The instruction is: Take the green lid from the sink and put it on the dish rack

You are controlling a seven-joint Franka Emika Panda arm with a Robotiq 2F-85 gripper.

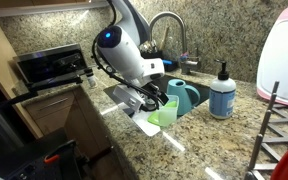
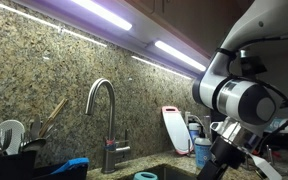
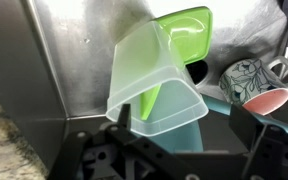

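The plastic container (image 3: 144,75) is a pale translucent, deep rounded-square piece. It lies tilted in the metal sink (image 3: 64,60), leaning against the teal jug (image 3: 179,128). In an exterior view the container (image 1: 165,114) sits just in front of the jug (image 1: 183,94). My gripper (image 3: 182,122) is low over the sink with its fingers wide apart. The left finger is at the container's rim and the right finger stands clear of it, so the gripper is open. The gripper also shows in an exterior view (image 1: 147,103). The dish rack (image 1: 276,128) stands on the counter to the far right.
The green lid (image 3: 192,28) and a patterned cup with a pink inside (image 3: 252,85) lie behind the container. The curved faucet (image 1: 170,28) (image 2: 103,108), a blue soap bottle (image 1: 222,94), a dark appliance (image 1: 284,55) and a utensil caddy (image 2: 6,160) stand around the sink.
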